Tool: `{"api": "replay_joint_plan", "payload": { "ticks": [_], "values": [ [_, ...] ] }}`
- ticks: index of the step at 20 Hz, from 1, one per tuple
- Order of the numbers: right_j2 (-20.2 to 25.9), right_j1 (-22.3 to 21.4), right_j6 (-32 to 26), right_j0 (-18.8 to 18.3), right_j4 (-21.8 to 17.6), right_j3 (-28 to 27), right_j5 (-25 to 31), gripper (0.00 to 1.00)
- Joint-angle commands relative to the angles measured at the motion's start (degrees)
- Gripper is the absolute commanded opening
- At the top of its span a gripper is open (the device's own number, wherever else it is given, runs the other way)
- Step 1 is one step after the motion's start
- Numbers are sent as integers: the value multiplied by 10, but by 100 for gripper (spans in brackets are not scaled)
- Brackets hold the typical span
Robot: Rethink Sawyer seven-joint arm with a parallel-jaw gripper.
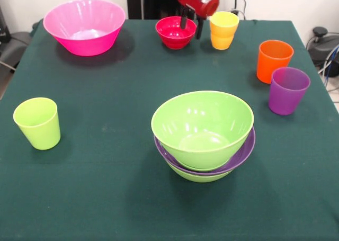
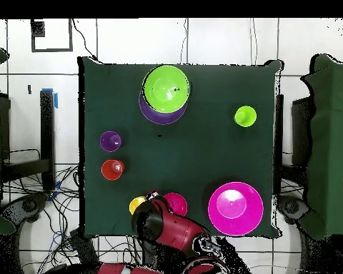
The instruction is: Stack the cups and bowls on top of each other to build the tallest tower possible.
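Observation:
My gripper [image 1: 192, 28] is at the table's far edge, open, with one finger [image 1: 184, 19] over the small red bowl [image 1: 174, 33] and the other between that bowl and the yellow-orange cup [image 1: 223, 30]. The tower [image 1: 203, 132] stands near the front: a lime green bowl in the wide purple bowl [image 1: 244, 152], on another lime green bowl. The pink bowl [image 1: 85, 26] stands alone at far left. The orange cup [image 1: 273, 60] and purple cup [image 1: 287, 90] stand at right, the lime green cup [image 1: 37, 123] at left. All stand upright.
In the overhead view the red arm [image 2: 163, 227] hides the gripper between the yellow-orange cup [image 2: 136, 205] and the red bowl [image 2: 177, 203]. The tower [image 2: 166, 89] is at the opposite side. Cables lie off the table's edges.

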Motion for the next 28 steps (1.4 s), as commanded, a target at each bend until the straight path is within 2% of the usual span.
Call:
{"api": "replay_joint_plan", "payload": {
  "ticks": [1, 4, 11, 21, 25, 28],
  "values": [
    [66, -17, 113, -4, 2, 29, 6, 100],
    [66, -15, 111, -8, -3, 33, -1, 100],
    [73, 51, 118, -21, -20, 15, -68, 100],
    [73, 120, 114, -30, -34, -18, -126, 100],
    [78, 135, 117, -31, -34, -22, -143, 100],
    [78, 132, 113, -32, -33, -19, -143, 100]
  ]
}}
